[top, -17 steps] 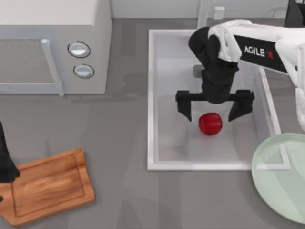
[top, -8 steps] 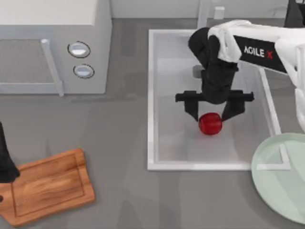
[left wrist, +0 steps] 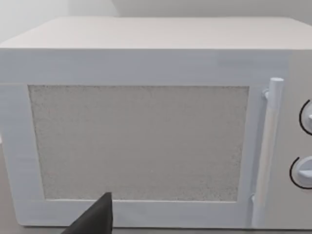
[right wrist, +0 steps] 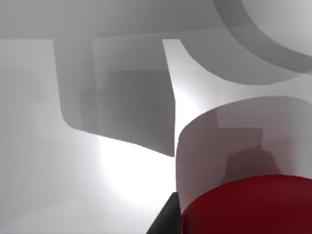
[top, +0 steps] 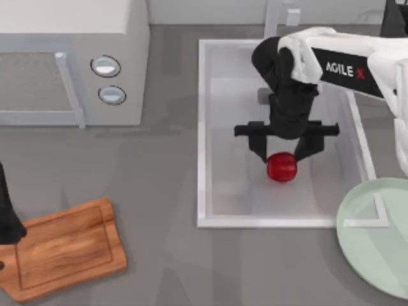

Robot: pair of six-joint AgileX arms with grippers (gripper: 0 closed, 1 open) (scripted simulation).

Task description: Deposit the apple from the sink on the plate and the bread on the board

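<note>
Down in the large white rectangular sink [top: 205, 127], the right gripper [top: 283, 155] has its two black fingers pinched against the small glossy red apple [top: 282, 167], which sits on the basin floor right between them. The pale mint-green round plate [top: 376, 236] lies near, off toward the table's right edge. The left arm is parked far across by the brown wooden cutting board [top: 64, 250], facing a white microwave [left wrist: 146, 122].
</note>
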